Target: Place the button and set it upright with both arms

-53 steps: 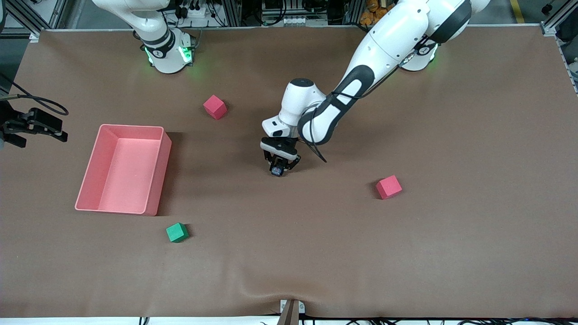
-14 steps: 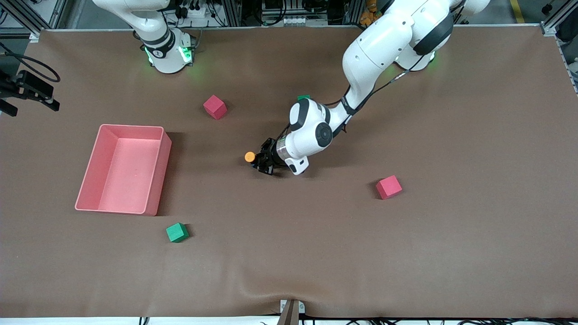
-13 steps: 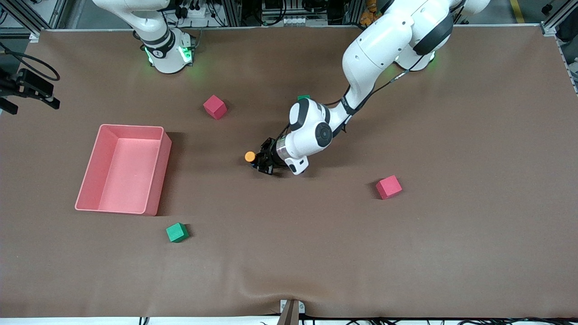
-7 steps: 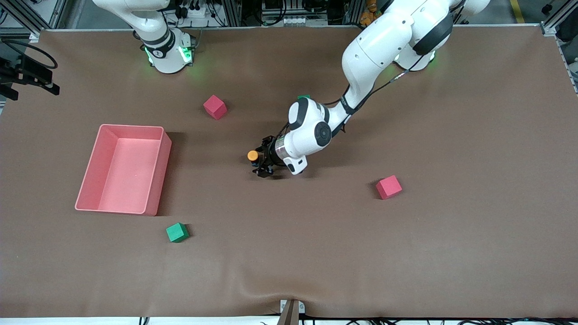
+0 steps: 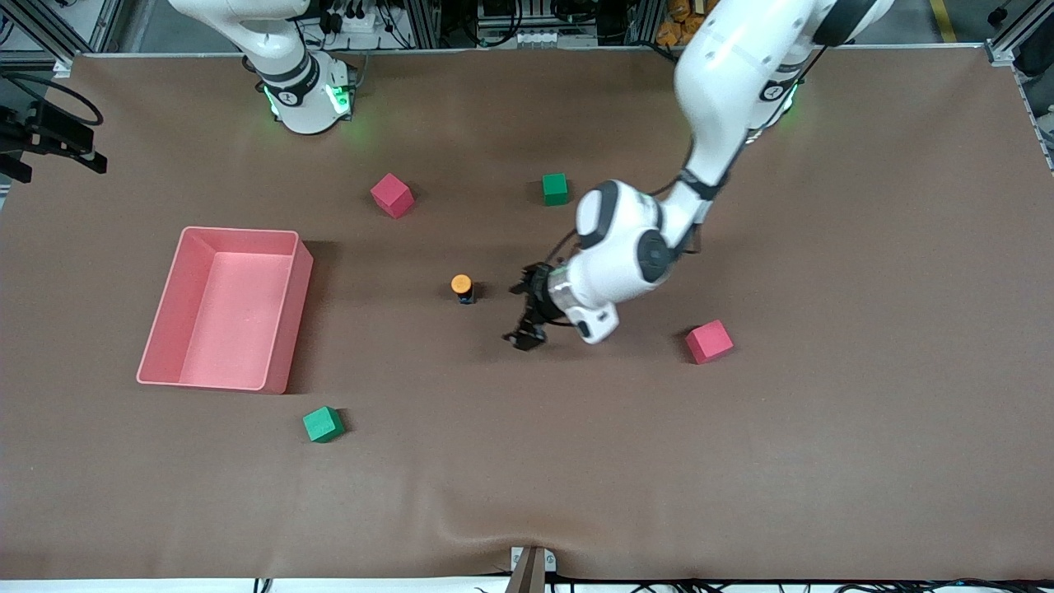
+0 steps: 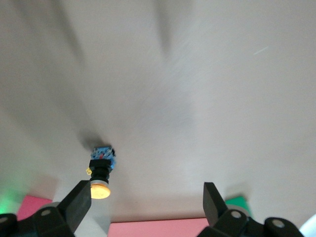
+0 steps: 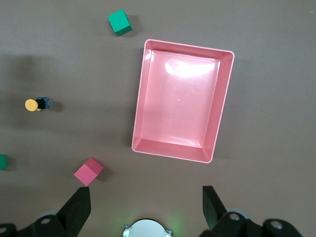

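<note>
The button (image 5: 462,287) stands upright by itself near the middle of the table, orange cap on top of its dark body. My left gripper (image 5: 527,318) hangs open and empty well above the table, a short way from the button toward the left arm's end. In the left wrist view the button (image 6: 101,170) shows apart from the open left gripper (image 6: 147,193), close to one finger. My right gripper (image 5: 51,161) waits high up at the right arm's end of the table. The right gripper (image 7: 145,195) is open and empty, and its view looks down on the button (image 7: 37,104).
A pink tray (image 5: 288,329) lies empty toward the right arm's end. A red cube (image 5: 392,195) and a green cube (image 5: 555,189) sit farther from the front camera than the button. Another red cube (image 5: 709,341) and another green cube (image 5: 322,424) sit nearer.
My left gripper opened, let go of the button and drew back toward the left arm's end. The button stays standing, and the green cube that the arm covered shows again.
</note>
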Controlling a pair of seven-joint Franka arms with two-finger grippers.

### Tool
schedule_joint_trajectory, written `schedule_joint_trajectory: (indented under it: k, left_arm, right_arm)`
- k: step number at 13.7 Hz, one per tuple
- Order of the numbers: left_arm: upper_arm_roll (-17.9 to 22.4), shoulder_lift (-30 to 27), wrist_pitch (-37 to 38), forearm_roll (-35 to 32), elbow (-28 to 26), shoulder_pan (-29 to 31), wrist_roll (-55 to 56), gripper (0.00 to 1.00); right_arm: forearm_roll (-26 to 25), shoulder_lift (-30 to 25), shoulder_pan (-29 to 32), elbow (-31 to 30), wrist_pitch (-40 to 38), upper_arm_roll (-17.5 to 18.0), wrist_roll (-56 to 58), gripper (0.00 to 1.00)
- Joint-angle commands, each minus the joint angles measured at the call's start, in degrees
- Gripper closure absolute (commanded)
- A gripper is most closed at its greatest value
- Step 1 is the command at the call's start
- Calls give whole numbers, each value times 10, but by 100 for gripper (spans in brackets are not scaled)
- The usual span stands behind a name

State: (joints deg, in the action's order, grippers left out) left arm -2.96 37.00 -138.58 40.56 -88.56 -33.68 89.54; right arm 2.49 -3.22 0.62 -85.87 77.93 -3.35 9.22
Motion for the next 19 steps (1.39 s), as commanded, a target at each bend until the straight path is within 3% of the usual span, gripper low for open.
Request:
schedule_joint_trajectory:
  k: [1,6,12,16,19]
  left_arm:
    - [37,-59,44,-66,-23,17,9,0]
    - [39,-80,125,-194,51,110,-6,0]
    - [45,-125,290,-273,102,186,-207,0]
    - [50,-180,345,-356,101,195,-344,0]
    - [50,-224,421,-369,100,232,-494,0]
  right_arm:
    - [3,-1,12,5,0,8,1,0]
    - [3,-1,10,5,2,7,1,0]
    - [1,-1,12,5,10,7,2,0]
    - [1,-2,11,6,9,7,2,0]
    - [3,-2,11,22,8,7,2,0]
